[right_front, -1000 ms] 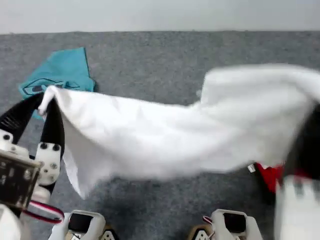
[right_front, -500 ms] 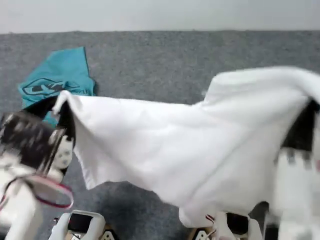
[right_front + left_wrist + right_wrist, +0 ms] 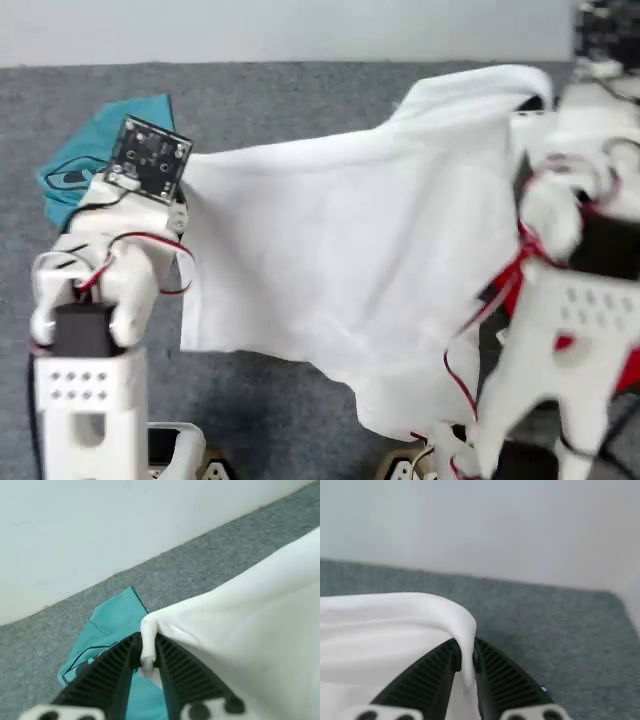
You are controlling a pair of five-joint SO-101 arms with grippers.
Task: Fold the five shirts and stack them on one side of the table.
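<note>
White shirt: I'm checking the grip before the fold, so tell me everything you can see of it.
The white shirt is plain, soft cloth, held spread out over the grey table. The left hand is shut on one bunched corner, the right hand on another, so it hangs between them, its lower edge sagging on the near side.

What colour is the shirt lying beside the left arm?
Teal shirt, dark print; best in left wrist view.

Grey carpet-like table surface (image 3: pixel 290 110) spans view; plain pale wall (image 3: pixel 300 30) rises along its far edge.
</note>
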